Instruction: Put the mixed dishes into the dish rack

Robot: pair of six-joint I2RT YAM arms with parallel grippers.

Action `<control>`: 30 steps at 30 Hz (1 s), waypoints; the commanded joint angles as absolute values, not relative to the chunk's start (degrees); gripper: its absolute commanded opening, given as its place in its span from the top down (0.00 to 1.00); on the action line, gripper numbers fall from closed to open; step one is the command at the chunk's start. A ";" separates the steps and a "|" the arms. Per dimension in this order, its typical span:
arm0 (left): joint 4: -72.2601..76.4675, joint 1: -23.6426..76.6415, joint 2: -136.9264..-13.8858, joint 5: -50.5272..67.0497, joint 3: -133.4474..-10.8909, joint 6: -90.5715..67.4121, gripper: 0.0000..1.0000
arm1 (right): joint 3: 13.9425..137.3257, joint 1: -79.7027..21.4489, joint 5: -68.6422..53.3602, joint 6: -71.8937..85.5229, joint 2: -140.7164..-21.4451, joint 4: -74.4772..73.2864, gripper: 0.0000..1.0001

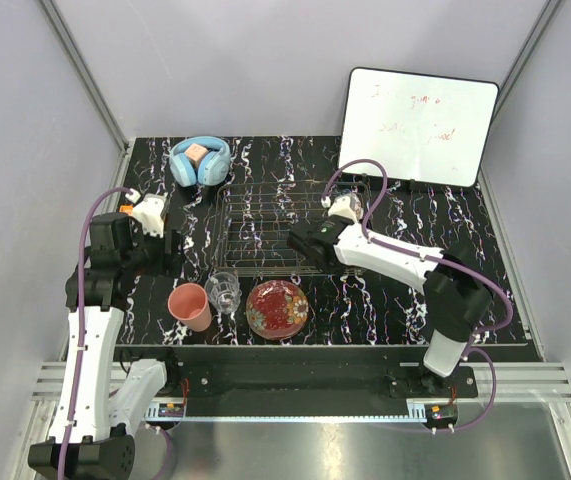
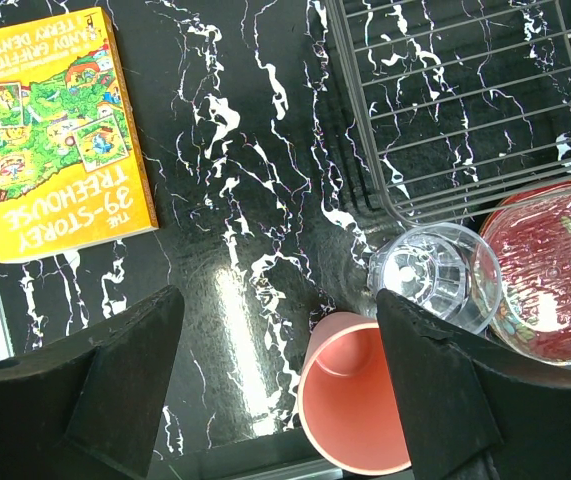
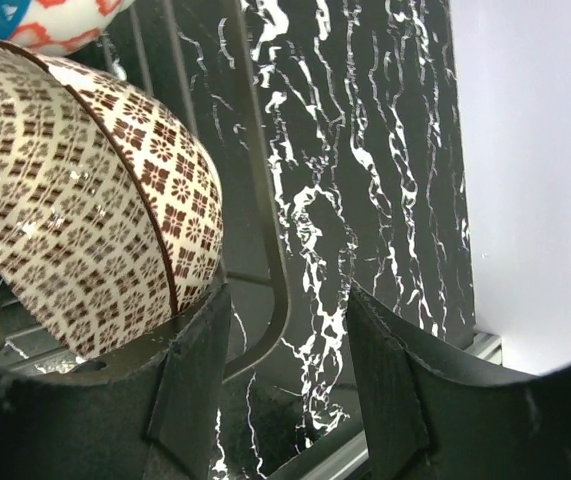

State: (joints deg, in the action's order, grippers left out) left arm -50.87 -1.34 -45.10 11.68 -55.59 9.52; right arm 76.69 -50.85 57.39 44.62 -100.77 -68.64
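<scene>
Two bowls sit in the rack; three dishes wait along the table's near edge.

The dish rack [image 1: 255, 225] holds the cream lattice-patterned bowl [image 3: 75, 220] tipped on its edge, with the blue patterned bowl [image 3: 45, 20] just beyond it. The right gripper [image 3: 287, 300] stands spread over the rack's rim wire, pinching nothing, one finger beside the cream bowl. In front of the rack lie the red floral plate [image 1: 278, 307], the salmon-pink cup [image 1: 190, 305] and the glass tumbler [image 2: 433, 272]. The left gripper [image 2: 277, 300] hovers spread wide above the cup, empty, so I'd say the cup is next. That calls for a careful descent, since the tumbler crowds both cup and plate. A yellow book [image 2: 55, 130], the blue headphones [image 1: 200, 160] and the whiteboard [image 1: 420, 120] lie well aside.
</scene>
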 commanded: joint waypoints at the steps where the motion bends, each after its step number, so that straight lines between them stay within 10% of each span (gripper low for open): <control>1: -48.16 -1.58 -44.56 10.64 -54.93 9.93 0.18 | 76.03 -51.42 53.88 41.66 -98.09 -59.68 0.41; 20: -44.31 -1.58 -46.31 9.76 -52.48 9.76 0.18 | 76.46 -54.05 55.02 51.41 -91.59 -71.98 0.39; 30: -34.11 -1.50 -60.81 6.33 -55.10 8.26 0.18 | 69.88 -54.14 41.33 44.57 -79.30 -54.25 0.40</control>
